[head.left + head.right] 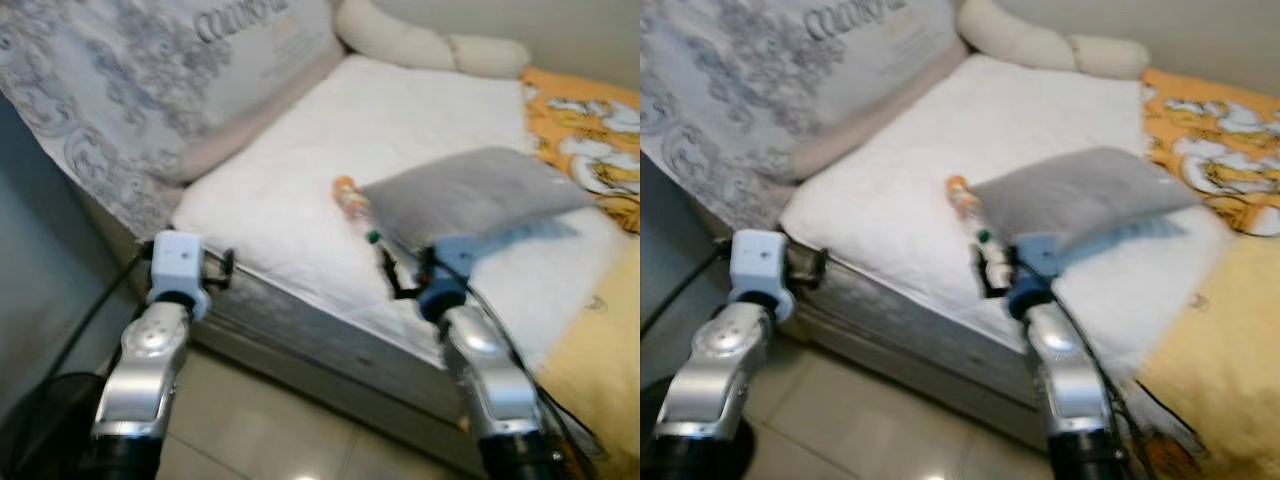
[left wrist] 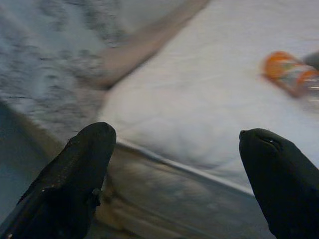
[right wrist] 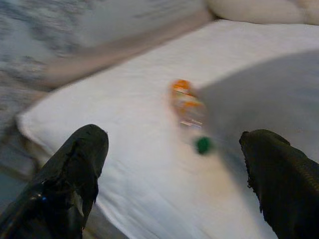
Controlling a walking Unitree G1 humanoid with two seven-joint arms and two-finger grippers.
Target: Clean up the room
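While the bottle [image 1: 356, 209] lies on the bed [image 1: 290, 190] beside a grey pillow [image 1: 470, 190], both grippers, left [image 2: 174, 164] and right [image 3: 174, 164], hover with jaws wide.

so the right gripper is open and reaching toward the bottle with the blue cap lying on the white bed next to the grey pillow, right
Not quite: the cap is green, not blue, as the right wrist view shows. The rest holds: the right gripper is open and reaching toward the bottle, which lies on the white bed next to the grey pillow.
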